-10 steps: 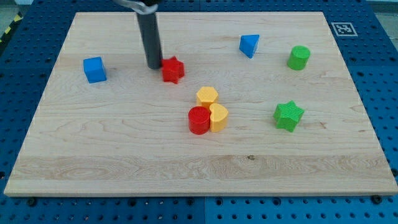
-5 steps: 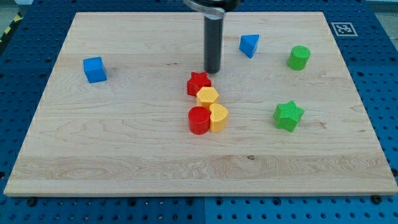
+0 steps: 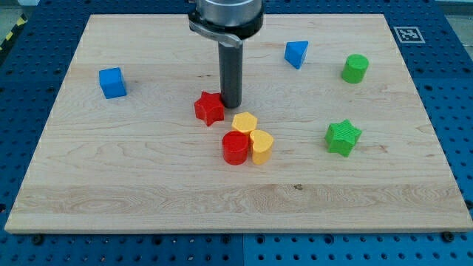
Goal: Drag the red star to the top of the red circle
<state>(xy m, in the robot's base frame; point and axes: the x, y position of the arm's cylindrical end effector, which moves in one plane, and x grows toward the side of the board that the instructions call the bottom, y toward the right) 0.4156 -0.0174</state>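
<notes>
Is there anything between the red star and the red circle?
No. In the camera view, bare board separates the red star from the red circle; my tip is beside the star.

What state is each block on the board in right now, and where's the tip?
my tip: down on the board, just right of the red star
red star: up-left of the red circle, apart
red circle: touching both yellow blocks
yellow hexagon: above the yellow heart
yellow heart: right of the red circle

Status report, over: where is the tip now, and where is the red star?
My tip down, just right of red star. Star sits up-left of red circle, apart from it. Yellow hexagon above the circle, in the way.
</notes>
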